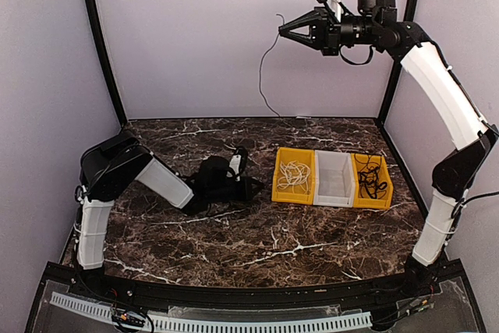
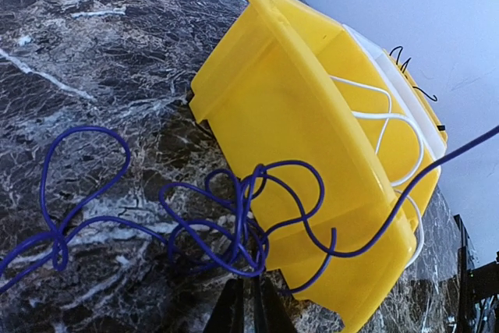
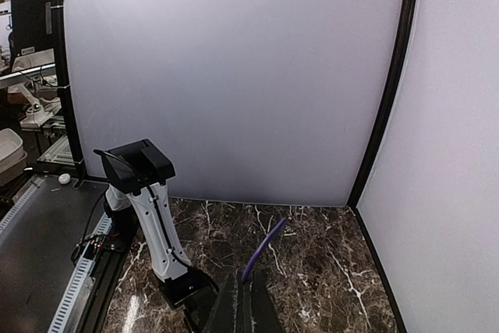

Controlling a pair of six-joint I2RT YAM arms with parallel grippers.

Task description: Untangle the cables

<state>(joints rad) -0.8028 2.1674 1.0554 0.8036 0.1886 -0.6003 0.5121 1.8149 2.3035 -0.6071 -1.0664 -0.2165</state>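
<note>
The left jaws, low on the marble worktop [image 1: 234,241], are pressed together on the knotted clump of a purple cable [image 2: 248,228]. The clump lies just beside a yellow bin [image 2: 288,115] of white cords [image 1: 293,176]. The right jaws, raised high near the back wall, are clamped on the purple cable, which hangs down slack from them. Past that bin, touching in a row, sit a white bin [image 1: 335,190] and a second yellow bin [image 1: 387,186] holding black cords [image 1: 371,178].

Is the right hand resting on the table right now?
No, the right hand is raised high in the air, well above the table.
</note>
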